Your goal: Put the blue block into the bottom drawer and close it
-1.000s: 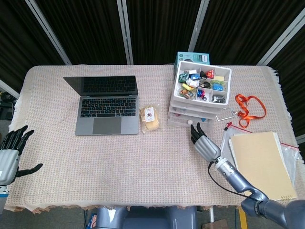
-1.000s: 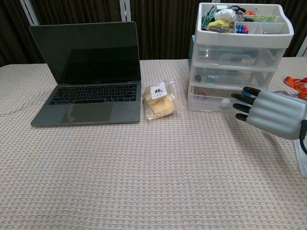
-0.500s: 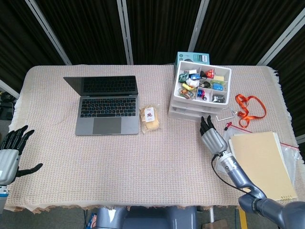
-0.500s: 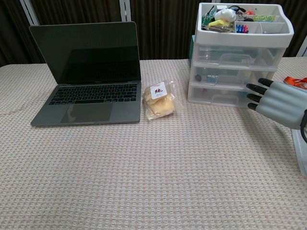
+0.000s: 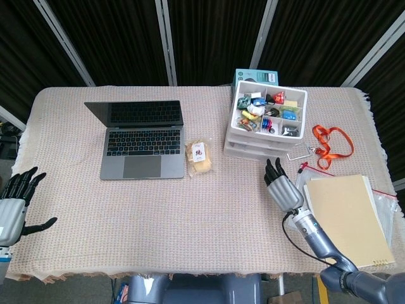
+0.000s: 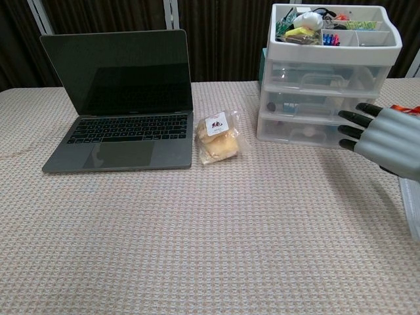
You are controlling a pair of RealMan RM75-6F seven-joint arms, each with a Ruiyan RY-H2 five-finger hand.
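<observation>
My right hand (image 6: 387, 139) hangs empty, fingers extended, near the shut bottom drawer (image 6: 298, 132), light plastic I'd push squarely at its front.

The bottom drawer (image 6: 303, 133) is the lowest of three clear plastic drawers in a small white drawer unit (image 5: 264, 130), which stands on the worktop at about 1 o'clock in the head view. It is pushed in, its front level with the two drawers above it. Through the clear front, something small and pale shows inside, too blurred to name. The blue block cannot be made out in either view.
</observation>
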